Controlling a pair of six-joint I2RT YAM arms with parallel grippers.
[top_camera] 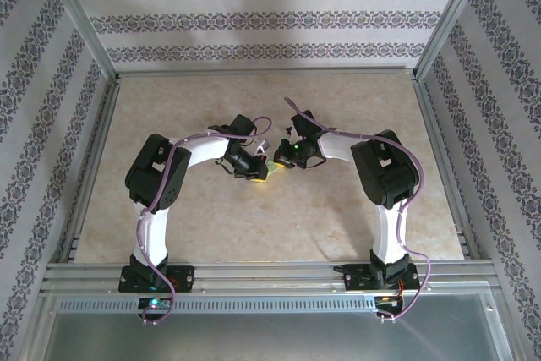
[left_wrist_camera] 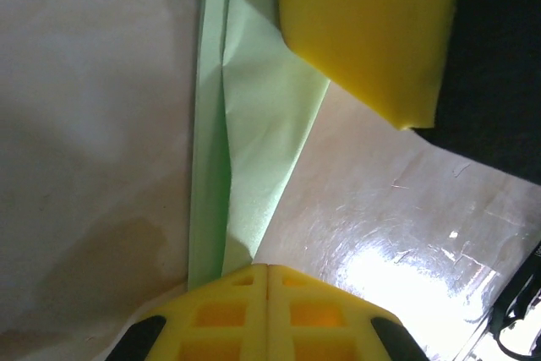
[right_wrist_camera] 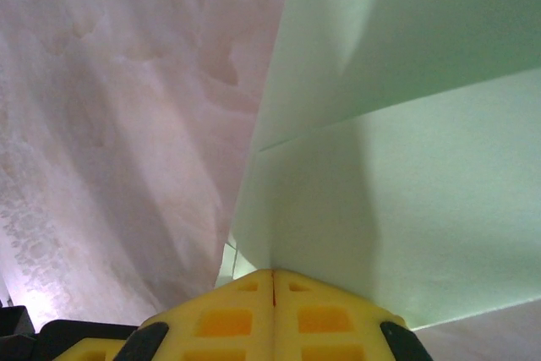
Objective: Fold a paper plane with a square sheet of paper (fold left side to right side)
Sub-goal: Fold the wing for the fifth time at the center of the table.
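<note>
Green paper, folded into a narrow creased strip, sits at the middle of the table, held between both arms. Left gripper has its fingers pressed together, pinching one end of the paper. Right gripper is clamped on a paper edge too. One of its yellow pads covers the far end. Cannot tell if the paper touches the table.
</note>
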